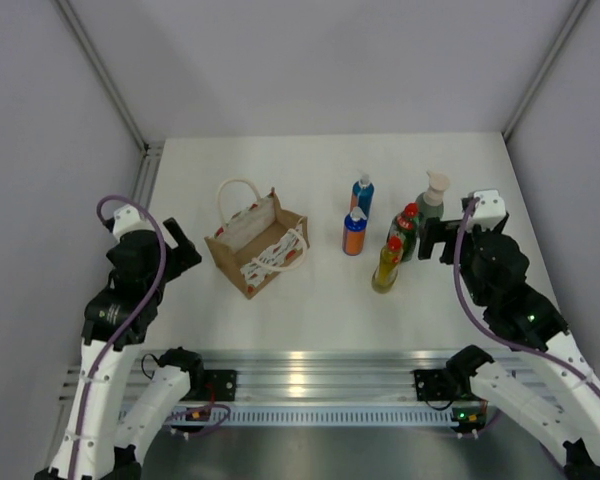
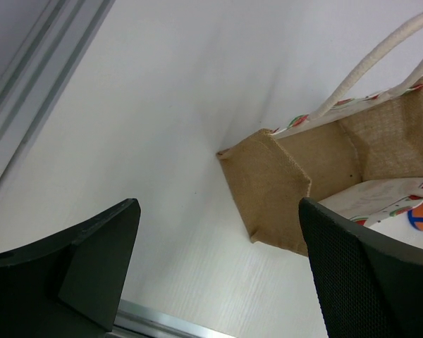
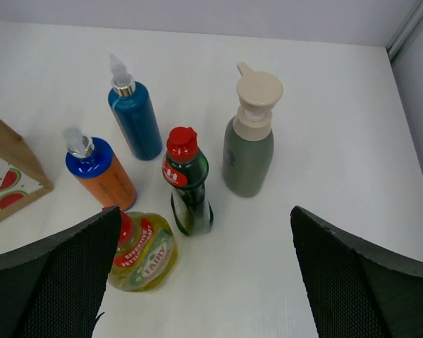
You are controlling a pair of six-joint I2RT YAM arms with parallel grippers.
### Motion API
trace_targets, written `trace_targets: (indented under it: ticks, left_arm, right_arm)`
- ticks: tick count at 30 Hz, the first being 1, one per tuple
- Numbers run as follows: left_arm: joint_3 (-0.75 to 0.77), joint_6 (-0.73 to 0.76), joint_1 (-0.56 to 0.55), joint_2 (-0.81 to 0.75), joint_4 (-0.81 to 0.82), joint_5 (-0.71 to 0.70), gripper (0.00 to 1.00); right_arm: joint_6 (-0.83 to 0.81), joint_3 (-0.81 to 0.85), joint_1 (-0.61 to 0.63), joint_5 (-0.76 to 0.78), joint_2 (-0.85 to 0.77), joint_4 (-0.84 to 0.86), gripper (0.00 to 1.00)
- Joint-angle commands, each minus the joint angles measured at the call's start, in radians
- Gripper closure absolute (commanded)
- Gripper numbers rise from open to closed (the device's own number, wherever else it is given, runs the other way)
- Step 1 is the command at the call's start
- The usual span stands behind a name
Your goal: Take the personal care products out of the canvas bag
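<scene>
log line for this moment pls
canvas bag upright | five bottles standing outside bag | left hand open, empty | right hand open, empty

Bright, flat light from overhead; shadows soft and short.
The white table [image 1: 310, 310] nearly washes out under it, and the metal rail [image 1: 310, 372] by my bases carries a glare streak. The dark green bottle [image 3: 189, 193] shows a small glint. On my left gripper [image 2: 218, 211] the fingers [image 2: 84, 274] loom black, edges soft, perhaps out of focus; the canvas bag [image 2: 275, 183] weave is crisp, its shadow pale.
</scene>
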Motion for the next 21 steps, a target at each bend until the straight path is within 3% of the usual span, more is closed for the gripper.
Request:
trace_targets:
  ticks: [1, 5, 11, 21]
  left_arm:
    - [0.077, 0.034, 0.005, 0.055, -0.079, -0.059, 0.02]
    - [0.140, 0.080, 0.003, 0.066, -0.119, -0.087, 0.02]
    - [0.197, 0.173, 0.002, 0.003, -0.121, -0.003, 0.02]
    - [0.140, 0.189, -0.005, -0.155, -0.122, -0.005, 0.02]
  right_arm:
    - [0.017, 0.097, -0.013, 0.068, -0.049, -0.211, 0.01]
    - [0.003, 0.126, -0.011, 0.104, -0.121, -0.286, 0.00]
    - [0.000, 0.185, -0.013, 0.154, -0.198, -0.424, 0.00]
    - [0.032, 0.263, -0.013, 0.171, -0.282, -0.569, 0.00]
